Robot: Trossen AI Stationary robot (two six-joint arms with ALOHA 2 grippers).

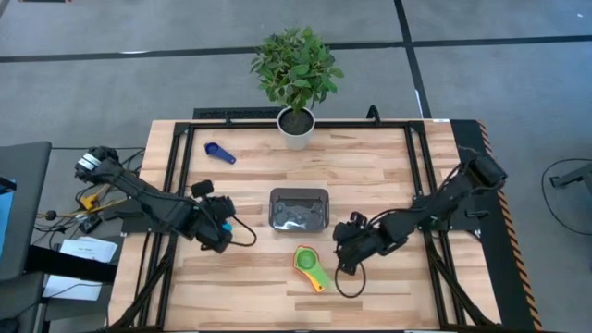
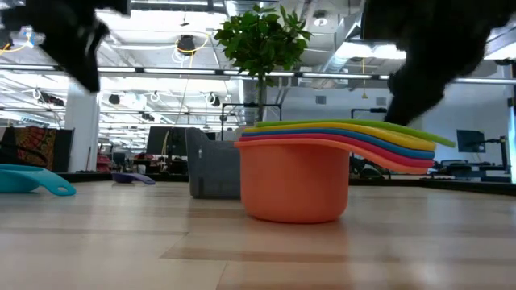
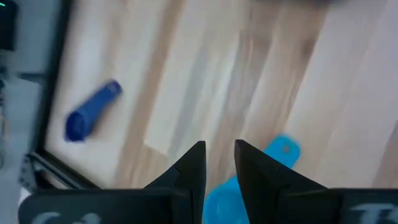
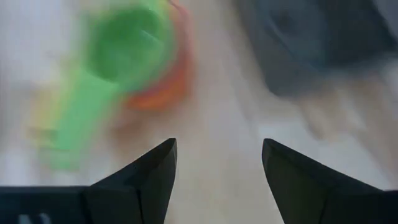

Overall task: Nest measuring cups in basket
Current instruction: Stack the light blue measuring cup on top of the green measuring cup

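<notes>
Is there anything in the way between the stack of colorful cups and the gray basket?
Nothing visible. Only bare wood lies between the stacked cups and the basket. The right gripper is open beside the stack.

Both wrist views smearing w/ motion blur; ceiling lights (image 2: 187, 42) glaring in low view; high view staying evenly bright, shadows lying soft on table (image 1: 250, 277).

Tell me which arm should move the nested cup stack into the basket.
Right. The right gripper is open beside the nested cup stack, and the basket is close by. The left gripper is over the light blue cup, farther from the stack.
</notes>
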